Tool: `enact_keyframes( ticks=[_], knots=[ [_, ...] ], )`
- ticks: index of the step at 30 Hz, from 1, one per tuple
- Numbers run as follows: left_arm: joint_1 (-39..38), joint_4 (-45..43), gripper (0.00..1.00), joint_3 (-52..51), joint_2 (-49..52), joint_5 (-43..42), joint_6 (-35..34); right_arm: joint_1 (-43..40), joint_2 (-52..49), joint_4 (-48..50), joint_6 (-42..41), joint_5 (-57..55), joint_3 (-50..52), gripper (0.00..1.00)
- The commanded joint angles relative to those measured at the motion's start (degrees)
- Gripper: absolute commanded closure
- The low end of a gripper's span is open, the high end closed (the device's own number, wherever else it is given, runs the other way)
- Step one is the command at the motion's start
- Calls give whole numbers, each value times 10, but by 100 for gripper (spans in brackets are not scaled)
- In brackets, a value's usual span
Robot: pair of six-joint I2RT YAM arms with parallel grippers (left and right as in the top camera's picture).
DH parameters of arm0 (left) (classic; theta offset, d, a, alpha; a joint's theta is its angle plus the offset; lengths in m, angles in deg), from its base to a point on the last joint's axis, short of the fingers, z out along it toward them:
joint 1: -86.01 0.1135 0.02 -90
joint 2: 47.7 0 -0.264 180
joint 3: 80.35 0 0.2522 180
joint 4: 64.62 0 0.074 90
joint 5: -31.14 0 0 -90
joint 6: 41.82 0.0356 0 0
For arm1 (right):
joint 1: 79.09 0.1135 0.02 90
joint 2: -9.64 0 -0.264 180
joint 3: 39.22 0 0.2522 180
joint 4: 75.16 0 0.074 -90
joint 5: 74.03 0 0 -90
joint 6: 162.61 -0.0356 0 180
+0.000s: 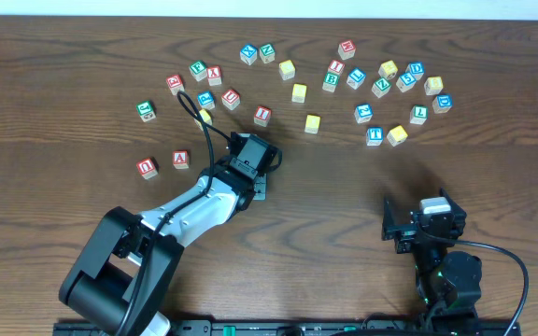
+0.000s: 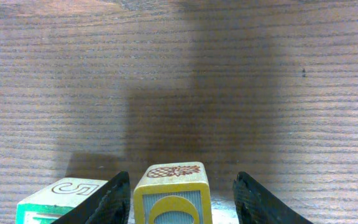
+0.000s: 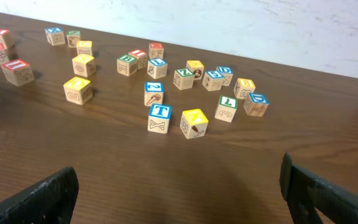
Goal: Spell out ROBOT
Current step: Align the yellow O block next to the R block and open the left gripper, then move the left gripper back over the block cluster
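Observation:
A yellow-edged block (image 2: 173, 196) with an O on its near face and a pineapple on top stands on the wooden table between the fingers of my left gripper (image 2: 183, 182). The fingers are open, with a gap on each side of the block. In the overhead view the left gripper (image 1: 253, 157) sits left of the table's middle and hides that block. My right gripper (image 3: 178, 180) is open and empty over bare wood; it also shows in the overhead view (image 1: 409, 229) at the front right. A blue T block (image 3: 160, 117) lies ahead of it.
A green-edged block (image 2: 61, 199) lies just outside the left finger. Several letter blocks are scattered across the far half of the table (image 1: 344, 215), among them the blue T (image 1: 374, 134), a red A (image 1: 180, 159) and plain yellow blocks (image 1: 312, 122).

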Motion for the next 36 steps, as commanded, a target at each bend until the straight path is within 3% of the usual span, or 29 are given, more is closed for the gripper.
enact_keyframes(
  ticks=[1,21,36],
  knots=[
    [2,-1,47,9,6,1,6,-2,1,-2,6,1,1,1],
    [3,-5,47,48,6,26,43,-2,1,-2,6,1,1,1],
    [3,43,47,181,4,57,109,-2,1,-2,6,1,1,1]
  ],
)
